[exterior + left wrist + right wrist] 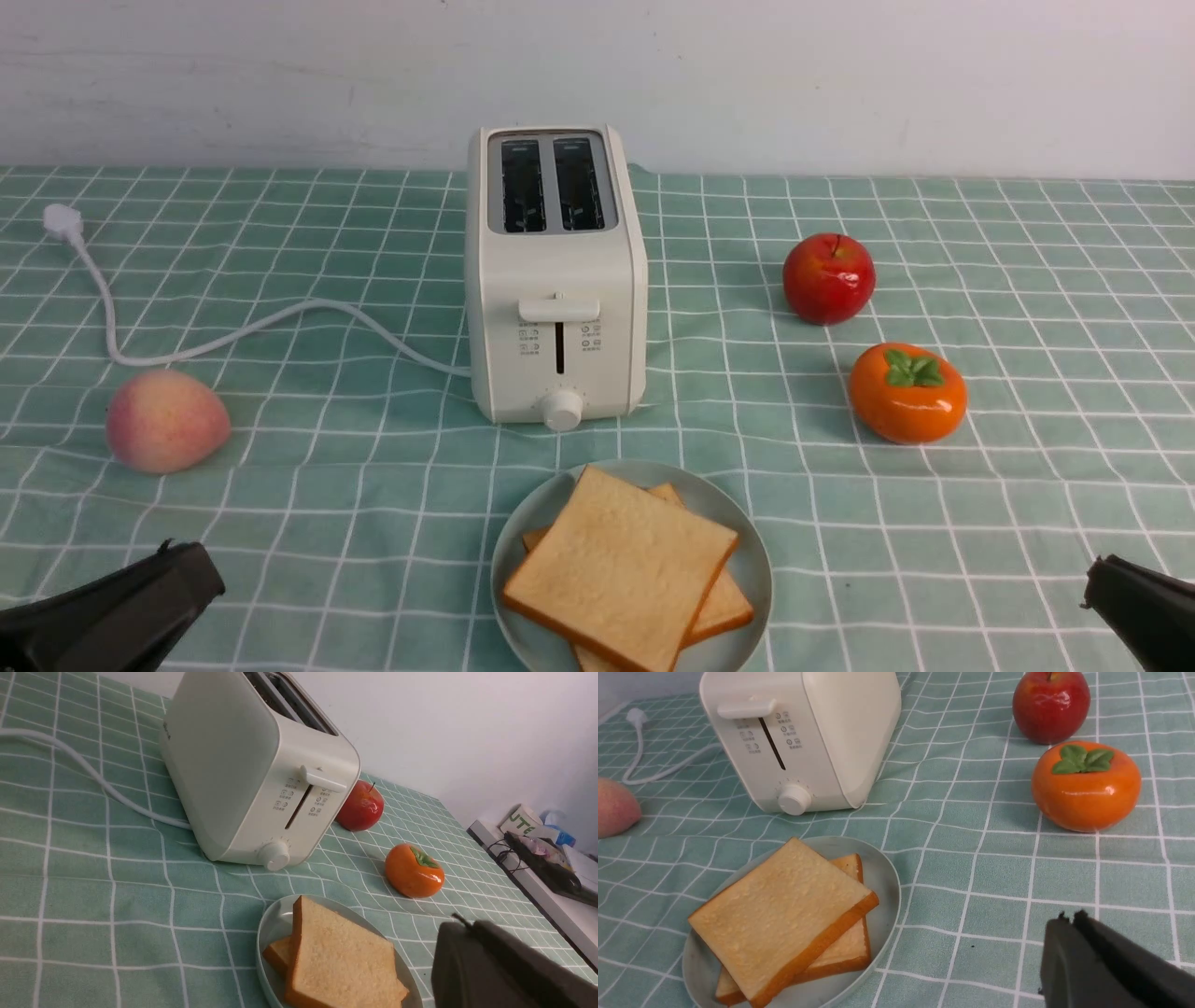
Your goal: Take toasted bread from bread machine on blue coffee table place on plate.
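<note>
Two slices of toasted bread lie stacked and slightly fanned on the pale blue-green plate near the front of the blue coffee table. Just behind the plate stands the white bread machine; both its slots look dark and hold nothing. My left gripper sits shut at the lower left, well apart from the plate. At the lower right, my right gripper is also shut and holds nothing. The wrist views show the toast and each gripper with its jaws together.
A peach lies at the left. A red apple and an orange persimmon sit to the right of the toaster. The white cord with its plug trails off to the left. A side shelf with clutter lies beyond the table's edge.
</note>
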Robot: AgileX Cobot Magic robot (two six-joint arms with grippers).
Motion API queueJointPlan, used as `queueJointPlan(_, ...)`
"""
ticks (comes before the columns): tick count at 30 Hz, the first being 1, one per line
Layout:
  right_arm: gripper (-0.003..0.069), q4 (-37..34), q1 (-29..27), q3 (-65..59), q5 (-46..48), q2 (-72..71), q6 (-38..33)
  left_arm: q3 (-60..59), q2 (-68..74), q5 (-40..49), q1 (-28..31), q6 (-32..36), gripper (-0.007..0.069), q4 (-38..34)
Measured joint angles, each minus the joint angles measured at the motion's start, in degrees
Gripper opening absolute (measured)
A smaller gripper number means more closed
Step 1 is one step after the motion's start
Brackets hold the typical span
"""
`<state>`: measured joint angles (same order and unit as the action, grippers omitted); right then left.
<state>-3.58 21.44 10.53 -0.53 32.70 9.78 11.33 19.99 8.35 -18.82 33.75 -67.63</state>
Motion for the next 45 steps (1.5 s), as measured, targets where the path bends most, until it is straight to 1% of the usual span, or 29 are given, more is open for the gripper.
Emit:
queueJointPlan(7, 0.0002, 0.0, 0.0, 0.0, 0.1, 0.0, 0.0, 0.0, 0.0, 0.0, 0.0, 0.2, -0.0014, -0.1)
queueJointPlan(11, 0.0005, 0.0, 0.0, 0.0, 0.1, 0.0, 0.1, -1.1, -7.2, -1.1, 0.1, 0.2, -0.0013, 0.2)
queueJointPlan(14, 0.0008, 0.0, 0.0, 0.0, 0.1, 0.0, 0.1, -2.8, -13.0, -4.4, 0.6, -0.3, -0.0013, 3.9)
queueJointPlan(15, 0.0009, 0.0, 0.0, 0.0, 0.1, 0.0, 0.1, -3.4, -14.0, -5.2, 0.9, -1.1, -0.0013, 7.1)
queueJointPlan(16, 0.0009, 0.0, 0.0, 0.0, 0.1, 0.0, 0.1, -4.2, -15.0, -5.6, 1.2, -2.9, -0.0012, 12.3)
queueJointPlan(17, 0.001, 0.0, 0.0, 0.0, 0.1, 0.0, 0.1, -4.4, -15.1, -5.6, 1.4, -2.9, -0.0012, 12.3)
queueJointPlan(18, 0.0012, 0.0, 0.0, 0.0, 0.1, 0.0, 0.1, -5.8, -16.6, -5.1, 2.4, -5.5, -0.0011, 24.1)
queueJointPlan(19, 0.0013, 0.0, 0.0, 0.0, 0.1, 0.0, 0.1, -7.0, -18.2, -3.6, 3.7, -8.4, -0.001, 34.6)
queueJointPlan(20, 0.0013, 0.0, 0.0, 0.0, 0.1, 0.0, 0.1, -7.0, -18.5, -3.2, 3.7, -8.9, -0.001, 36.3)
queueJointPlan(21, 0.0015, 0.0, 0.0, 0.0, 0.1, 0.0, 0.1, -8.0, -19.9, -0.7, 5.2, -12.8, -0.0007, 47.1)
queueJointPlan(22, 0.0015, 0.0, 0.0, 0.0, 0.1, 0.0, 0.1, -8.6, -20.4, 1.6, 6.4, -16.2, -0.0006, 54.2)
queueJointPlan(23, 0.0015, 0.0, 0.0, 0.0, 0.1, 0.0, 0.1, -8.9, -20.4, 2.0, 6.8, -17.6, -0.0006, 55.1)
queueJointPlan(24, 0.0018, 0.0, 0.0, 0.0, 0.1, 0.0, 0.1, -10.1, -20.6, 4.2, 8.3, -23.7, -0.0006, 61.5)
queueJointPlan(25, 0.002, 0.0, 0.0, 0.0, 0.2, 0.0, 0.1, -11.2, -20.6, 5.1, 9.4, -28.3, -0.0004, 63.5)
queueJointPlan(27, 0.0022, 0.0, 0.0, 0.0, 0.5, 0.0, 0.1, -12.5, -20.6, 6.7, 10.5, -34.8, -0.0003, 65.4)
queueJointPlan(30, 0.0024, 0.0, 0.0, 0.0, 0.2, 0.0, 0.1, -13.0, -20.6, 10.2, 11.3, -44.8, -0.0001, 66.0)
queueJointPlan(32, 0.0027, 0.0, 0.0, 0.0, 0.5, 0.0, 0.1, -13.0, -20.6, 13.0, 11.3, -49.2, 0.0, 66.1)
queueJointPlan(36, 0.0033, 0.0, 0.0, 0.0, 0.5, 0.0, 0.1, -13.1, -20.6, 14.3, 11.3, -51.7, 0.0, 66.1)
queueJointPlan(45, 0.0041, 0.0, 0.0, 0.0, 0.5, 0.0, 0.1, -13.1, -20.6, 14.4, 11.3, -52.1, 0.0008, 66.1)
